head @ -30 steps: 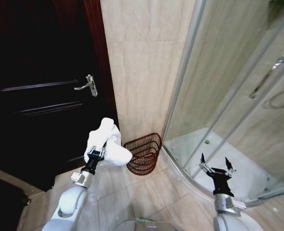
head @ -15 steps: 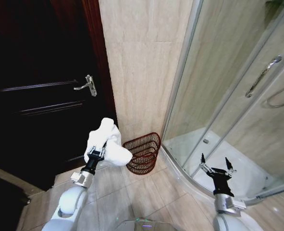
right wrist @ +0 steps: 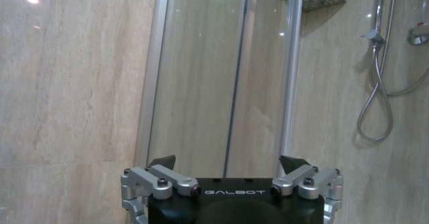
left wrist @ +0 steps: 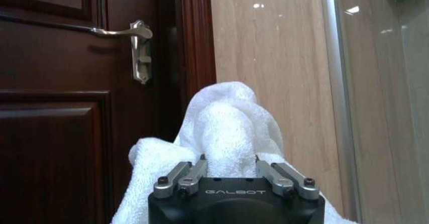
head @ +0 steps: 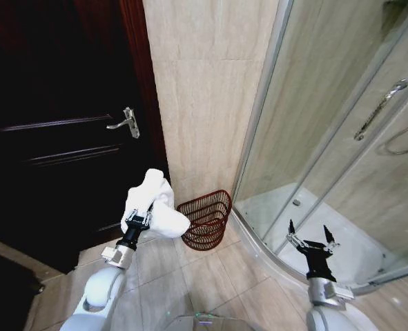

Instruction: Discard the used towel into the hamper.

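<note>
Holding a white towel up in the left tool, fingers clamped on the cloth, folds bulging above and to both sides of the tool. Sitting on the tiled floor against the beige wall: the dark red wire hamper, just beyond and to the right of the towel, apparently tilted toward the robot, though hard to judge from above. Hanging apart from the hamper, not over its mouth, the towel's lower edge close to the rim. Standing to the left, a dark wooden door with a silver lever handle. Waiting low on the right beside the glass shower enclosure, the right tool, fingers spread wide, nothing between them. Reading "GALBOT" on both tool bodies in the wrist views.
</note>
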